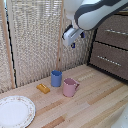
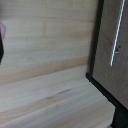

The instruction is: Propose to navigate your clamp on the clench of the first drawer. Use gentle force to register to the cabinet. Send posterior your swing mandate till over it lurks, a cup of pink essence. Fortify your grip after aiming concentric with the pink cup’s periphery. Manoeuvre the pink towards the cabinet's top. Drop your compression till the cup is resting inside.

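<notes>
My clamp [image 1: 70,41] hangs in the air at the end of the white arm, high above the table and empty, its two dark-blue fingers apart. The pink cup [image 1: 69,87] stands upright on the wooden table well below it, loop handle towards the exterior view's right. The cabinet [image 1: 120,70] stands at the exterior view's right, to the right of the clamp. Its upper visible drawer front [image 1: 107,35] carries a silver bar handle [image 1: 116,32] and looks shut. The cabinet's top is hidden by the arm. The wrist view shows a drawer front [image 2: 107,60] with a silver bar [image 2: 117,35].
A blue cup [image 1: 56,78] stands just behind the pink cup. A small yellow-orange object [image 1: 43,88] lies beside them. A patterned white plate [image 1: 15,111] sits at the front left. A lower drawer has its own bar [image 1: 107,59]. A woven screen [image 1: 35,35] backs the table.
</notes>
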